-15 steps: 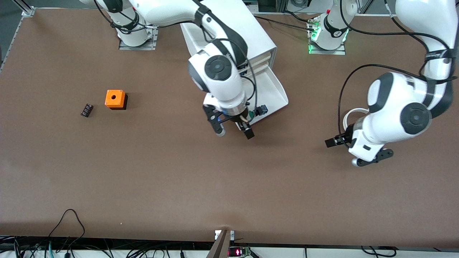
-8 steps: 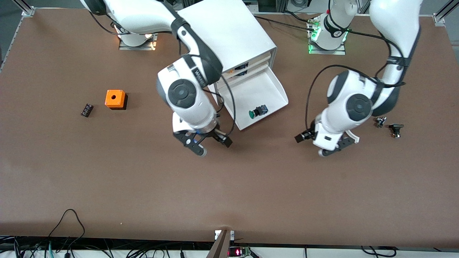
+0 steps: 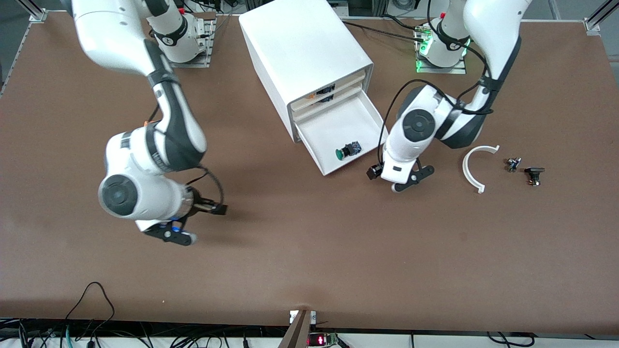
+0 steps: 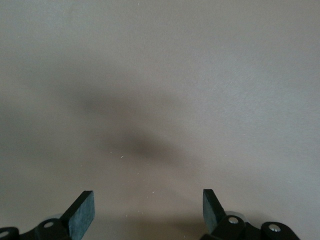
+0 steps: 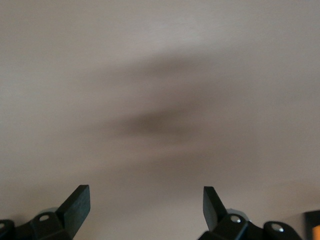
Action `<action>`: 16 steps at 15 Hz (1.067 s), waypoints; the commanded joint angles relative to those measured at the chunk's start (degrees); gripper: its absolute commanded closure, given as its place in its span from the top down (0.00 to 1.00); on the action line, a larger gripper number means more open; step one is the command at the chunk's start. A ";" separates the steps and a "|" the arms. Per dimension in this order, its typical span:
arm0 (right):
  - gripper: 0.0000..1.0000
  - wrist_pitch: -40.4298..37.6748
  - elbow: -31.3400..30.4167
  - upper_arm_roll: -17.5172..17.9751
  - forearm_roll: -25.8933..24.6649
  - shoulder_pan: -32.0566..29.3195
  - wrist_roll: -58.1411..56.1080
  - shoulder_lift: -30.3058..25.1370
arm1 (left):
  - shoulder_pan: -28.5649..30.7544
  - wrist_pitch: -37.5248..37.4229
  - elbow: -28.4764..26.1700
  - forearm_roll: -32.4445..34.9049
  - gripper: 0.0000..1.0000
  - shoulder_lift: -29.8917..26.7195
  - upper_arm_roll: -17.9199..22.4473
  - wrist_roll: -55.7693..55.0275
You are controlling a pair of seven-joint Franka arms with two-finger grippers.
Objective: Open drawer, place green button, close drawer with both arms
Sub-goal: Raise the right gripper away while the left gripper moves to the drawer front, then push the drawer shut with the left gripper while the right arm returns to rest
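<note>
The drawer [image 3: 333, 126], the lowest one of the white cabinet [image 3: 300, 43], stands pulled out. The button [image 3: 344, 152], with a green cap on a black body, lies in it near its front wall. My left gripper [image 3: 385, 180] is open and empty, low over the table just beside the drawer's front corner. The left wrist view shows only bare table between its fingers [image 4: 148, 210]. My right gripper [image 3: 203, 224] is open and empty over bare table toward the right arm's end. The right wrist view shows the same [image 5: 145, 207].
A white curved piece [image 3: 476, 166] and two small dark parts [image 3: 512, 164] [image 3: 533, 175] lie toward the left arm's end. The right arm covers the spot where the orange cube stood. An orange corner [image 5: 315, 232] shows at the edge of the right wrist view.
The right arm has swung away from the drawer's front toward its own end of the table. The left arm has moved in toward the drawer, uncovering the curved piece and small parts.
</note>
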 commanded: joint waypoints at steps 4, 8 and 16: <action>1.00 -2.01 -7.99 -4.16 0.38 -4.82 -17.88 -5.82 | -3.00 9.50 -3.76 3.64 0.96 2.42 0.25 -6.16; 1.00 -2.01 -13.78 -8.39 -1.37 -4.82 -23.34 -12.75 | -3.45 9.78 -4.99 3.55 0.96 2.16 -2.46 -6.70; 1.00 -0.79 -23.71 -8.39 -6.83 -4.03 -21.60 -28.13 | -2.49 9.69 -7.89 3.11 0.96 1.89 -8.88 -8.28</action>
